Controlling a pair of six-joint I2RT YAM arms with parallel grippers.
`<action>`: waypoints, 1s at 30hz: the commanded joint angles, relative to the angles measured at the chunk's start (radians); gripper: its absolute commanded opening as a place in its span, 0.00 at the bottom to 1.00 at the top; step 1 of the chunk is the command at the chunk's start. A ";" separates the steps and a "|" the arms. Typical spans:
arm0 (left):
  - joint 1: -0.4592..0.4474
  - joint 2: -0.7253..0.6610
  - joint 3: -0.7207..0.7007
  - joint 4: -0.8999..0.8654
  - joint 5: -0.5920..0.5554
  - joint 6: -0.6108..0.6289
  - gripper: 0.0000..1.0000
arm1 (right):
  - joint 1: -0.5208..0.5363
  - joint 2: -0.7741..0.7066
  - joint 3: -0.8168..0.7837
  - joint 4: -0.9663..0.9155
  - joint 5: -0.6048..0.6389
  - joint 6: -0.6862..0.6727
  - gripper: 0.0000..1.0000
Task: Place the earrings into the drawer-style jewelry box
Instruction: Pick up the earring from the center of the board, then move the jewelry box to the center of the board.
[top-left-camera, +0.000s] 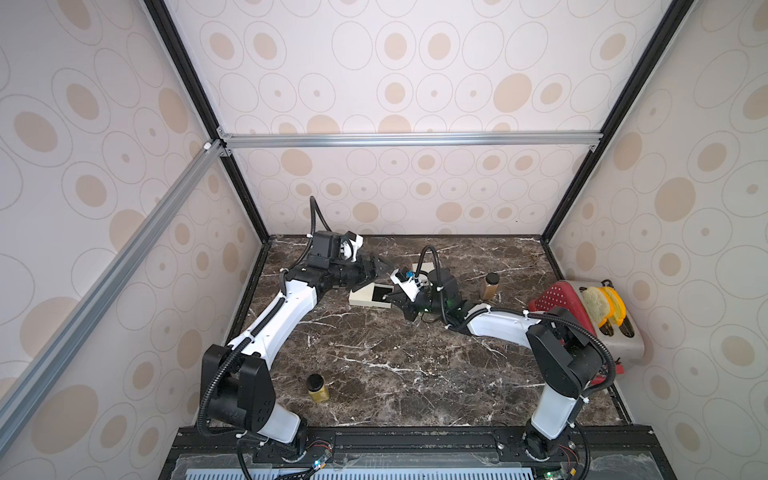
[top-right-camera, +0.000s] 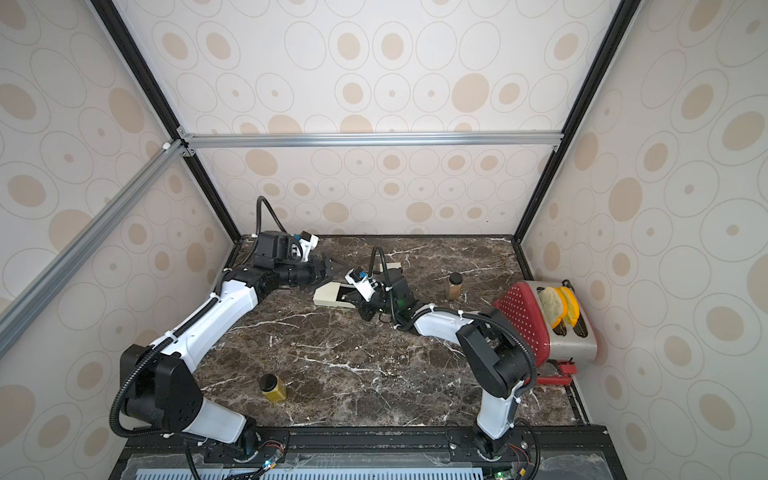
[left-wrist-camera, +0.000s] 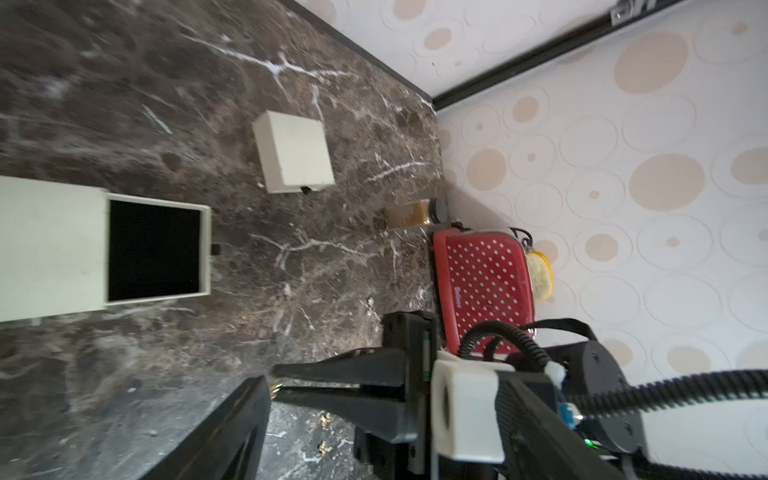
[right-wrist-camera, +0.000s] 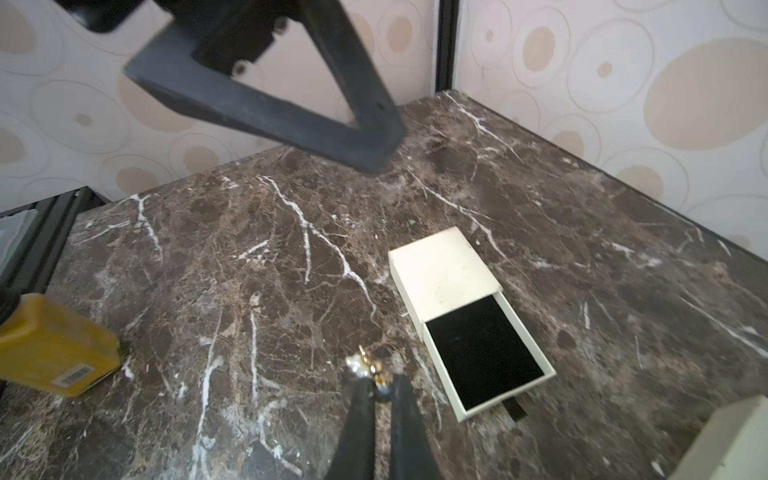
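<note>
The cream jewelry box (top-left-camera: 360, 296) lies at the middle back of the marble table, and its black-lined drawer (right-wrist-camera: 484, 353) is pulled out and holds nothing. My right gripper (right-wrist-camera: 380, 383) is shut on a gold and pearl earring (right-wrist-camera: 365, 365), just off the drawer's side and low over the table. In the left wrist view the same right gripper (left-wrist-camera: 276, 385) shows, with two more small gold earrings (left-wrist-camera: 326, 419) lying on the marble below it. My left gripper (top-left-camera: 374, 267) hovers open behind the box and holds nothing; both of its fingers (left-wrist-camera: 237, 424) show in its own view.
A second, closed cream box (left-wrist-camera: 295, 153) sits behind the right arm. A brown jar (top-left-camera: 490, 286) stands at the back right and a yellow jar (top-left-camera: 318, 388) lies at the front left. A red toaster (top-left-camera: 582, 316) with bread fills the right edge.
</note>
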 joint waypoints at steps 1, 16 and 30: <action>0.051 0.047 0.055 -0.166 -0.112 0.104 0.88 | -0.042 0.029 0.137 -0.320 0.030 0.051 0.00; 0.132 0.249 0.131 -0.305 -0.273 0.181 0.90 | -0.084 0.440 0.934 -1.183 0.069 0.037 0.00; 0.104 0.721 0.696 -0.382 -0.345 0.247 0.91 | -0.071 0.696 1.324 -1.381 -0.001 -0.015 0.00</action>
